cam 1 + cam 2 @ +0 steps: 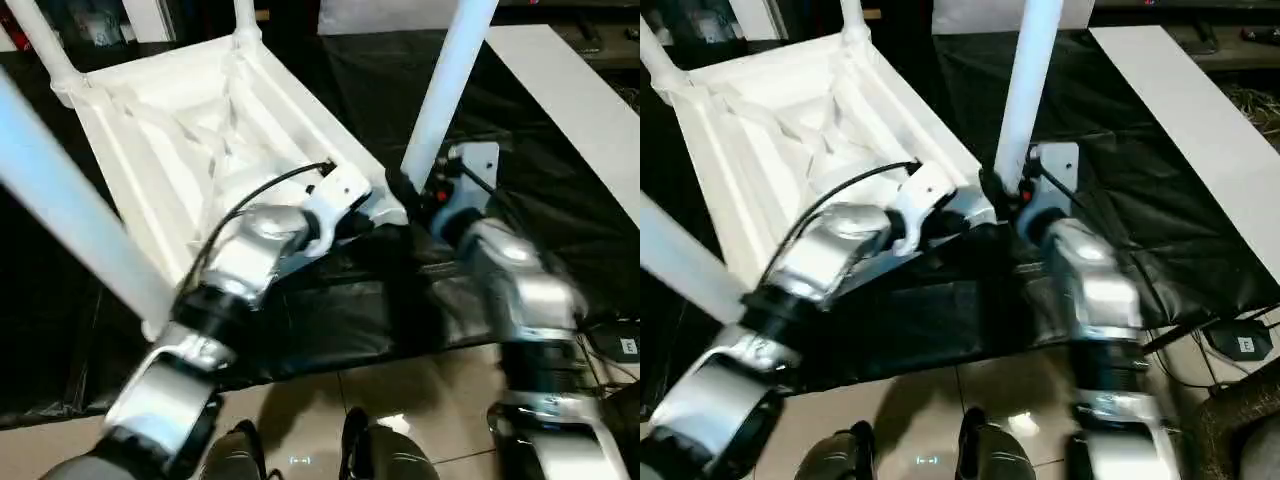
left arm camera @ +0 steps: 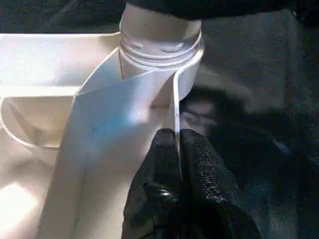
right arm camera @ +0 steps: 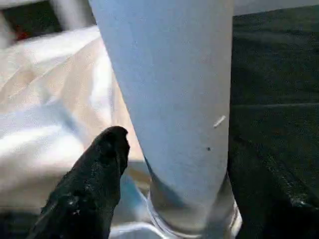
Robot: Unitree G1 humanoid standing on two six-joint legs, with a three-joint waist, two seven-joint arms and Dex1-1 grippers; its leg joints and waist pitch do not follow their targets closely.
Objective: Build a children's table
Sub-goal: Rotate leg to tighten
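Looking like a lab or workshop set up for robot trials. Showing a work surface draped in black cloth (image 1: 1140,200), pale glossy floor tiles (image 1: 930,400), loose cables and a small labelled box (image 1: 1243,347) lying on the floor, and a long white board (image 1: 1200,120) lying on the cloth.

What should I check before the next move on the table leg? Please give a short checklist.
1. Left gripper pinches the tabletop wall beside the socket: ok.
2. Leg stands in that socket, threads visible above the rim: ok.
3. Leg fully screwed down: cannot tell.
4. Right gripper at the leg's base, one finger beside it; firm grip: no.
5. Tabletop lies underside up on the black cover: ok.
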